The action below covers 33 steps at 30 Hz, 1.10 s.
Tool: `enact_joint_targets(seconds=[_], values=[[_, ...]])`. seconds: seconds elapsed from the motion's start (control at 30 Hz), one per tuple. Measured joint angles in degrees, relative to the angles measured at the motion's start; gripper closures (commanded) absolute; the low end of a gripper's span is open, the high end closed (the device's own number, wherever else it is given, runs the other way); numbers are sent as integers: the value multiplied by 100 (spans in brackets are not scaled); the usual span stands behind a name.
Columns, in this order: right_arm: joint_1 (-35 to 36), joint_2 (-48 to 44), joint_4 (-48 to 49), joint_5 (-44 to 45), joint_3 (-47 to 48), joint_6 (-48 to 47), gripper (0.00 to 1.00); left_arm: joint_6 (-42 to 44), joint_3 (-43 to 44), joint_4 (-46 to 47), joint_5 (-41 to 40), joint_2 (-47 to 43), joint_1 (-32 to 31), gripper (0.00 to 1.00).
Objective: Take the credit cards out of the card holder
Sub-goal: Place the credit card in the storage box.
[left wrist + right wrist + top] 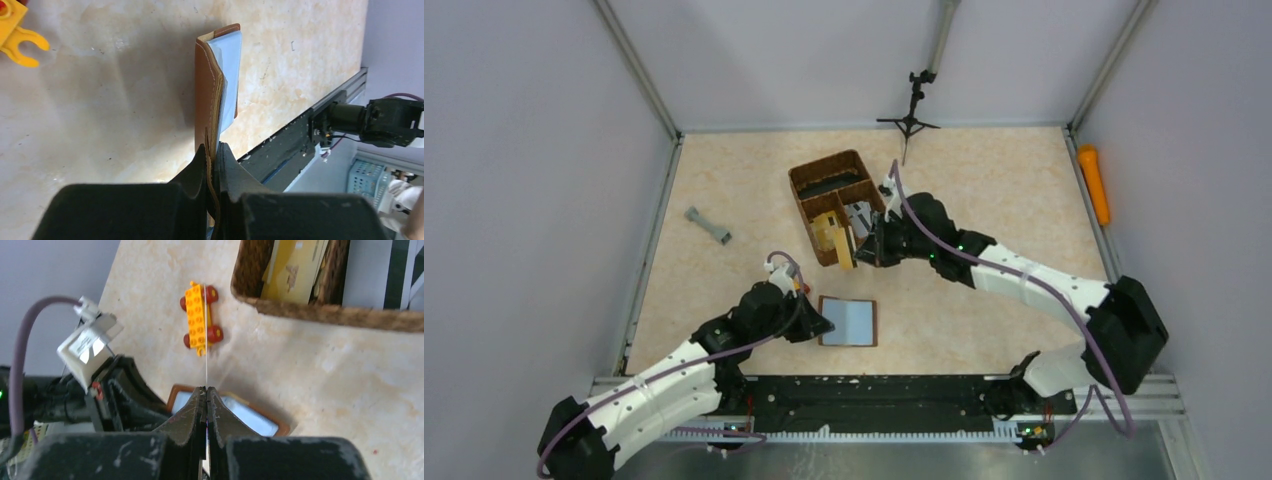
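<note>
The card holder (pixel 848 322) is lying on the table (pixel 1004 190) near the left arm, with its grey-silver inside turned up. Its near edge is clamped between the closed fingers of the left gripper (pixel 212 152). The right gripper (pixel 206 392) is closed on a thin credit card (pixel 205 355), which is seen from its edge in the right wrist view, and is placed just beside the woven basket (pixel 824 161). In one compartment of the basket a flat yellow pack (pixel 292 270) is stood, and in the neighbour compartment a black-and-white thing (pixel 395 275) is seen. A yellow toy car (pixel 201 320) is lying between basket and card holder.
</note>
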Motion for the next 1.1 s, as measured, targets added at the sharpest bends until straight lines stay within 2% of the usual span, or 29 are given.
enact_joint_targets(seconds=[0.17, 0.33, 0.53, 0.63, 0.67, 0.77, 0.8, 0.97, 1.1], values=[[-304, 1130, -28, -210, 992, -256, 100, 378, 284, -457, -92, 39, 0, 100], [-570, 2299, -476, -328, 2216, -564, 100, 586, 332, -656, -133, 24, 0, 100], [-643, 3418, -962, -605, 3410, -833, 100, 706, 332, -763, -140, 33, 0, 100], [-643, 3755, -1130, -621, 3692, -894, 100, 726, 332, -754, -125, 76, 0, 100], [-643, 3838, -1228, -612, 3748, -922, 98, 728, 332, -754, -109, 92, 0, 100], [-643, 3958, -1432, -535, 3827, -970, 76, 728, 332, -754, -66, 116, 0, 100], [-643, 3985, -1499, -494, 3856, -988, 72, 728, 332, -754, -63, 116, 0, 100], [-643, 3993, -1725, -291, 3895, -1073, 59, 730, 332, -756, -63, 96, 0, 100], [-643, 3788, -1740, -181, 3681, -1113, 57, 752, 332, -761, -70, 92, 0, 100]])
